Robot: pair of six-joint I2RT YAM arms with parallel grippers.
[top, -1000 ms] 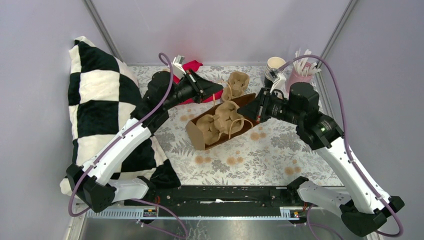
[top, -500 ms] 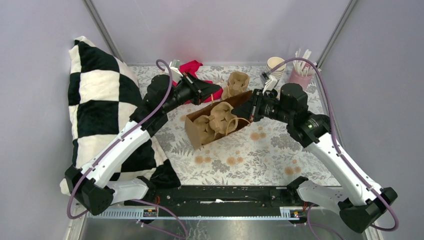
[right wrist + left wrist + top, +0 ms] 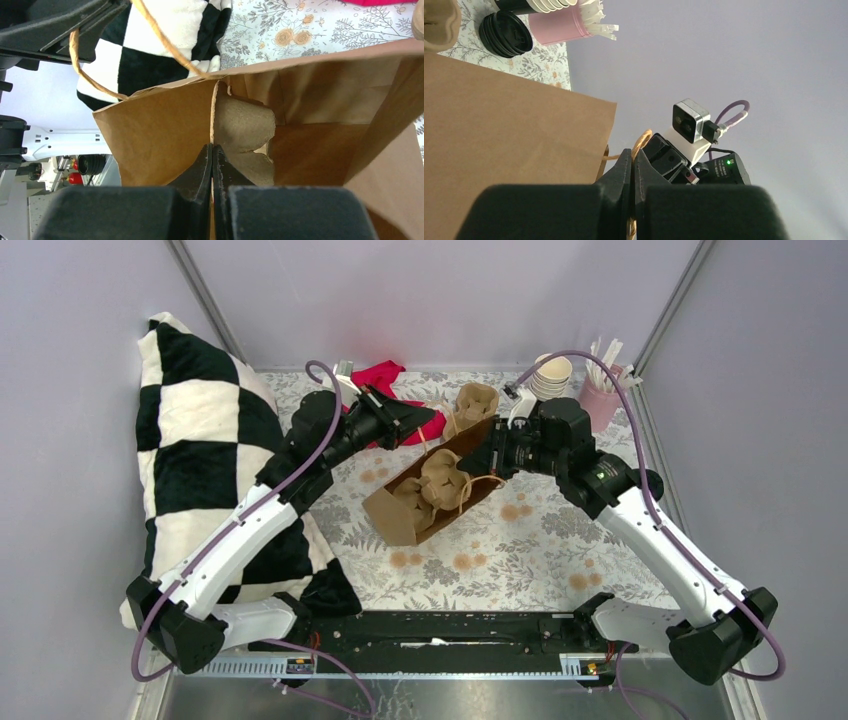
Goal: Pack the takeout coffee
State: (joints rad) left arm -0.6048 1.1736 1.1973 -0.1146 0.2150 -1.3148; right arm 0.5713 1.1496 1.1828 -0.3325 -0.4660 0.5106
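A brown paper bag point(image 3: 395, 522) hangs tilted between my two grippers, mouth toward the back right, with a cardboard cup carrier point(image 3: 445, 478) inside. My left gripper point(image 3: 432, 423) point(image 3: 632, 152) is shut on the bag's twine handle point(image 3: 642, 141). My right gripper point(image 3: 490, 455) point(image 3: 212, 147) is shut on the carrier's edge inside the bag, and the carrier point(image 3: 245, 125) shows just past it. A stack of black lids point(image 3: 504, 32) lies on the table beside the stack of paper cups point(image 3: 536, 4). I cannot tell the takeout coffee's cup from that stack.
A second cardboard carrier point(image 3: 475, 405) lies behind the bag. The paper cup stack point(image 3: 552, 375) and a pink cup of white sticks point(image 3: 600, 400) point(image 3: 566, 27) stand at the back right. A checkered pillow point(image 3: 195, 440) fills the left side; a red cloth point(image 3: 380, 373) lies behind the left gripper.
The left gripper still holds the bag's mouth end toward the back. The right arm moved a little left and down, and the bag still tilts with its bottom nearer the front left.
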